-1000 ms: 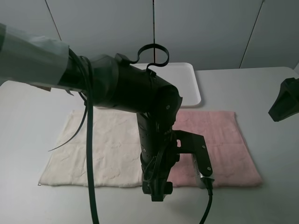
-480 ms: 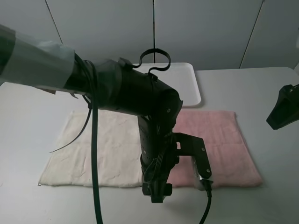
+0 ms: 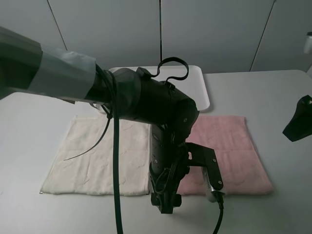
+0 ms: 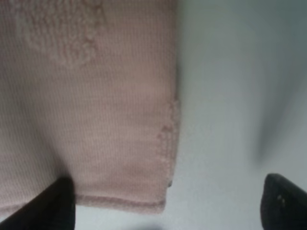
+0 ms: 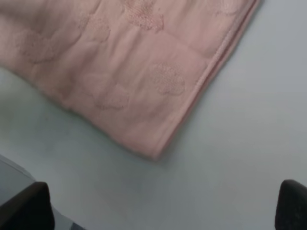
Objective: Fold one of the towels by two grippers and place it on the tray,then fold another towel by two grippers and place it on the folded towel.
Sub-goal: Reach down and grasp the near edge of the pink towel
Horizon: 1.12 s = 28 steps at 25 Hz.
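The pink towel [image 3: 229, 146] lies flat on the worktop [image 3: 273, 92], just in front of the tray [image 3: 200, 87]. The left pincer [image 4: 168, 208], jaws apart, hangs over the towel's near corner. The right pincer [image 5: 158, 206], also apart, is farther off.

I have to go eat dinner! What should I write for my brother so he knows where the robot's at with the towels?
Left gripper: jaws open, holding nothing, low over the near left corner of the pale pink terry-cloth towel.
Right gripper: jaws open, holding nothing, off past that towel's right side.
Pink towel and cream-white terry-cloth towel lie flat, unfolded, side by side on the grey table.
Flat white plastic tray sits behind them; no towel seen on it.
Done: nothing folded yet.
Left: fold pink, tray it, then fold cream and stack it on top.
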Available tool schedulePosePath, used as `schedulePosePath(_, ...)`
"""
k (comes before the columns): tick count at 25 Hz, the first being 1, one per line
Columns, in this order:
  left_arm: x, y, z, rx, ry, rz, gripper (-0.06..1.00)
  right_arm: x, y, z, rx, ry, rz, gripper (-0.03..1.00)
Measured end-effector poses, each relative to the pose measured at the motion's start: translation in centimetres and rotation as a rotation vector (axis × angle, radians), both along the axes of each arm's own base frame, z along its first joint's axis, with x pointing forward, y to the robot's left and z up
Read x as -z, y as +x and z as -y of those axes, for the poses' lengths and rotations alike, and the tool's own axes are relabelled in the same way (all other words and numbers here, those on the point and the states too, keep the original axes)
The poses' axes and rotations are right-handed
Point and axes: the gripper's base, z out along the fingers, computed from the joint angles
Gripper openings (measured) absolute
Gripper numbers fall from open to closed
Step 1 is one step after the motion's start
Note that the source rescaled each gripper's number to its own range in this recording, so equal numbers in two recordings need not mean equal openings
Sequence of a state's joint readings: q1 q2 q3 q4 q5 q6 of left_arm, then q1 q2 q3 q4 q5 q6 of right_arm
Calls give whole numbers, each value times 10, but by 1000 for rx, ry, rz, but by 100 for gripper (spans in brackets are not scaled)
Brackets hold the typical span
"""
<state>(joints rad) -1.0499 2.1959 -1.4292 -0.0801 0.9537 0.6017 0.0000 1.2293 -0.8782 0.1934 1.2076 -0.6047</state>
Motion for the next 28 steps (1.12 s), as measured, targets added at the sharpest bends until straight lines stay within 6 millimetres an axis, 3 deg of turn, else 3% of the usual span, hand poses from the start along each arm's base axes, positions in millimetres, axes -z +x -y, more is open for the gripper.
schedulePosePath(6, 0, 0, 0, 1, 2, 3, 100, 13, -6, 0, -258, -27, 8, 100)
schedulePosePath(18, 0, 0, 0, -1, 2, 3, 100, 81, -36, -15, -684, -130, 31, 100)
schedulePosePath(28, 1, 0, 0, -1, 4, 1, 100, 110, -38, -10, -829, -212, 17, 100)
